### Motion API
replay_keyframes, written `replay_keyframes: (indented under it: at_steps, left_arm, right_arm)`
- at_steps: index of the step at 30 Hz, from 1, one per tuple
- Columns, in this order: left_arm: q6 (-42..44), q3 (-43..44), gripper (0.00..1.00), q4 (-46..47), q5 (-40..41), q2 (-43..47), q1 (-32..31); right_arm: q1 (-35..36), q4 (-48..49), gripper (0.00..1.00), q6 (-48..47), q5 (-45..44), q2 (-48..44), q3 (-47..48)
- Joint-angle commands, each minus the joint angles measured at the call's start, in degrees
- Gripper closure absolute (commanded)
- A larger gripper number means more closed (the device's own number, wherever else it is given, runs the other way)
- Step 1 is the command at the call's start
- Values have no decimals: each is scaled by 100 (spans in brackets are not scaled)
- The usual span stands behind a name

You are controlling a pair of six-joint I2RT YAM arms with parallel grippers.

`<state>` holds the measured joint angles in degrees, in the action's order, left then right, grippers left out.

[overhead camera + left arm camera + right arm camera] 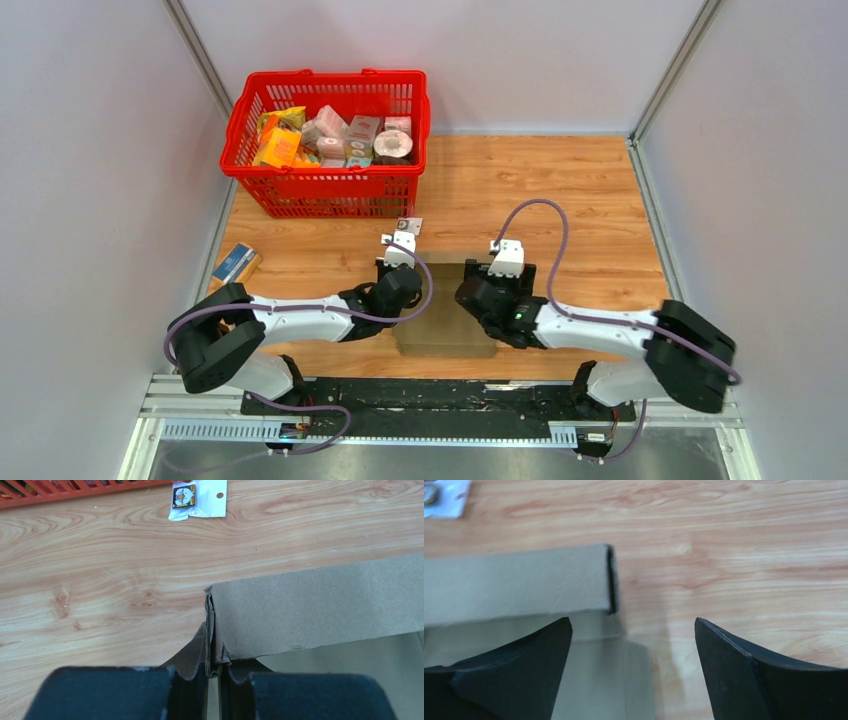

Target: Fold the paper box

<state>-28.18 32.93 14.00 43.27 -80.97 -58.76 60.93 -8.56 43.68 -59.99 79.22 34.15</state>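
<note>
The paper box (441,333) is plain brown cardboard, partly folded, lying on the wooden table between my two arms. My left gripper (411,291) is at its left side. In the left wrist view the left gripper (214,674) is shut on the paper box (310,607), pinching an upright wall at its corner, where the cardboard layers meet. My right gripper (483,296) is at the box's right side. In the right wrist view the right gripper (633,622) stands wide open over the right end of the paper box (514,582), with nothing gripped between its fingers (524,670).
A red basket (326,190) full of groceries stands at the back left. A small blue-and-tan packet (235,263) lies near the left wall. A small white sachet (410,226) (198,498) lies just beyond the box. Grey walls close in both sides.
</note>
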Motion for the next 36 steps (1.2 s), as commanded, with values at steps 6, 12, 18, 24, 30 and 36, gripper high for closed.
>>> replay_keyframes:
  at_steps: [6, 12, 18, 24, 30, 36]
  left_arm:
    - [15, 100, 93, 191, -160, 152, -30]
    - [-12, -49, 55, 147, -318, 502, -30]
    - [-327, -129, 30, -1184, -994, 1512, -30]
    - [-601, -418, 32, -2848, -2255, 3182, 207]
    - [146, -410, 42, -2465, -4883, 3405, 50]
    - [1884, 1126, 36, -3199, -3700, 1535, -1802]
  right_arm:
    - [-265, -2237, 0, 245, 4412, -1768, -14]
    - [-301, -2863, 8, 1467, 5047, -2463, -514]
    - [-309, -2186, 28, 1871, 5453, -2745, -1085]
    - [-292, -1614, 45, 1837, 5534, -2491, -1350]
    - [-309, -1842, 75, 1661, 5147, -2271, -1130]
    - [-344, -2045, 96, 1705, 5399, -2489, -937]
